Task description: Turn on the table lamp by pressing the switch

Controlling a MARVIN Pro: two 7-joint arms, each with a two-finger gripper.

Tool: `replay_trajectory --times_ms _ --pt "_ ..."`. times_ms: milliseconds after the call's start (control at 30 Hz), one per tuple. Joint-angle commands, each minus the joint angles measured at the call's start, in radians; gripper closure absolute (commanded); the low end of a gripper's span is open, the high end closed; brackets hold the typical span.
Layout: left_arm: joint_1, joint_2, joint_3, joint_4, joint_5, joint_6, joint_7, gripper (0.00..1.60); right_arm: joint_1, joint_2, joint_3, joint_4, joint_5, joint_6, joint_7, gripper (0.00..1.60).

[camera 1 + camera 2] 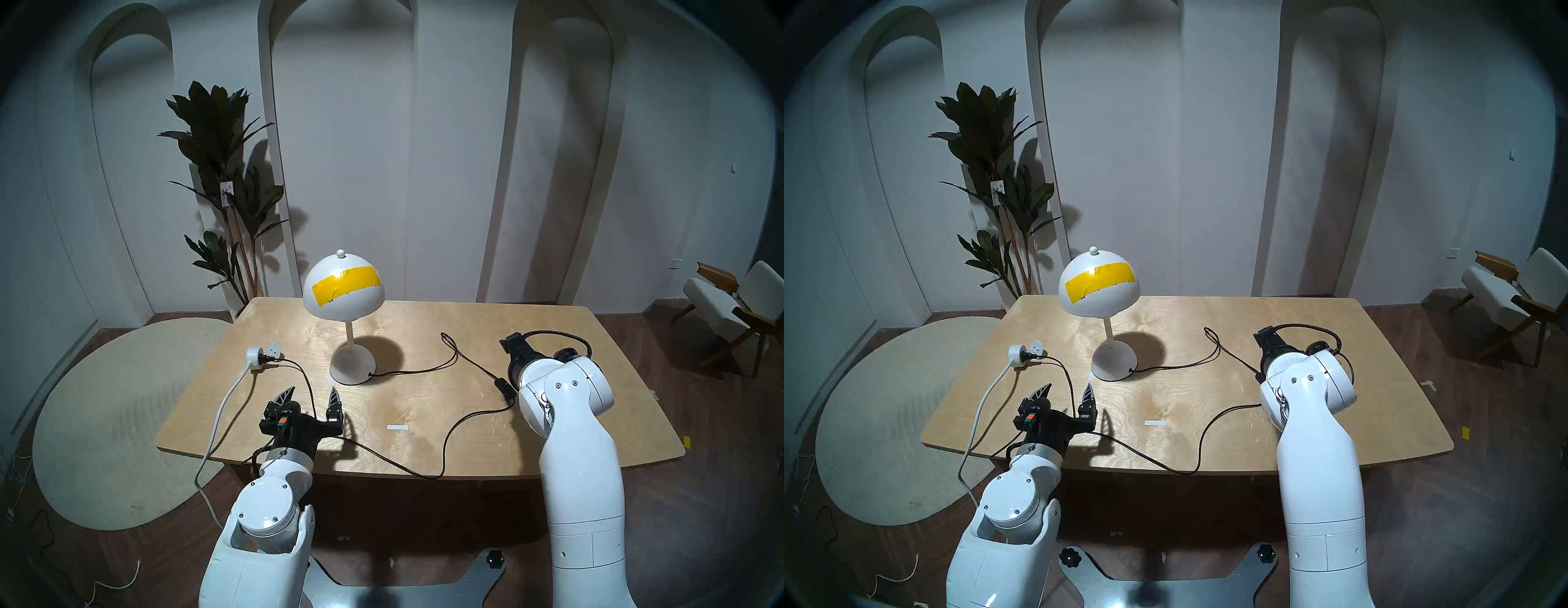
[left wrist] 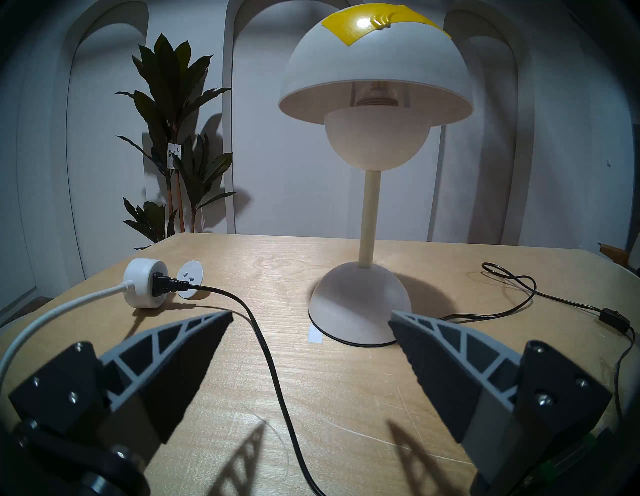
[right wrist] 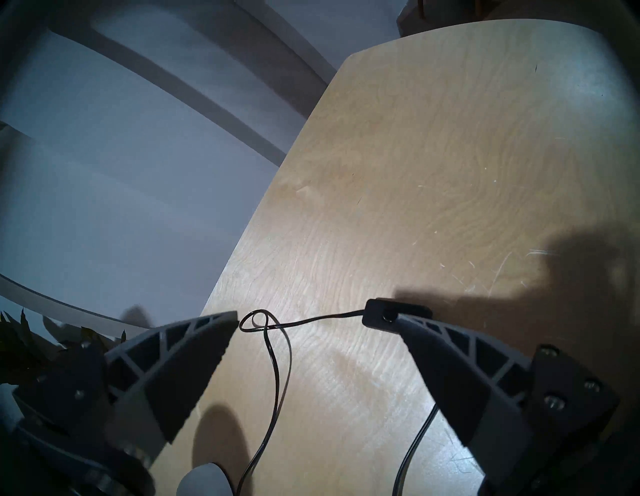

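The white table lamp [image 1: 343,293] with a yellow tape strip on its dome shade stands left of the table's middle. It also shows in the left wrist view [image 2: 375,86], where its bulb is dark. Its black cord [image 1: 428,368] runs right to a small black inline switch [image 1: 503,387]. In the right wrist view the switch [image 3: 379,315] lies at one fingertip [image 3: 407,327] of my open right gripper [image 3: 317,317]; I cannot tell whether they touch. My left gripper [image 1: 313,392] is open and empty, in front of the lamp base [image 2: 360,304].
A round white power socket [image 1: 256,354] with a black plug sits at the table's left. Its white cable [image 1: 220,418] hangs over the front edge. The black cord loops over the front edge [image 1: 424,475]. A plant [image 1: 220,170] stands back left and a chair [image 1: 738,314] stands right.
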Motion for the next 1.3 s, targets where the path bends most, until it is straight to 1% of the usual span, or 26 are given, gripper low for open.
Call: replay_trajectory --times_ms 0,67,133,1267 --pt "-0.005 0.000 0.000 -0.021 0.000 -0.004 0.000 0.00 0.027 0.006 -0.010 -0.003 -0.015 -0.015 0.025 0.00" --pt "-0.005 0.000 0.000 -0.021 0.000 -0.004 0.000 0.00 0.027 0.005 -0.011 -0.005 -0.011 -0.014 0.032 0.00" --pt "-0.005 0.000 0.000 -0.021 0.000 -0.004 0.000 0.00 0.031 -0.001 -0.011 -0.008 -0.008 -0.009 0.013 0.00" --pt "-0.005 0.000 0.000 -0.021 0.000 -0.003 0.000 0.00 0.031 0.003 -0.014 -0.007 -0.005 -0.013 0.011 0.00"
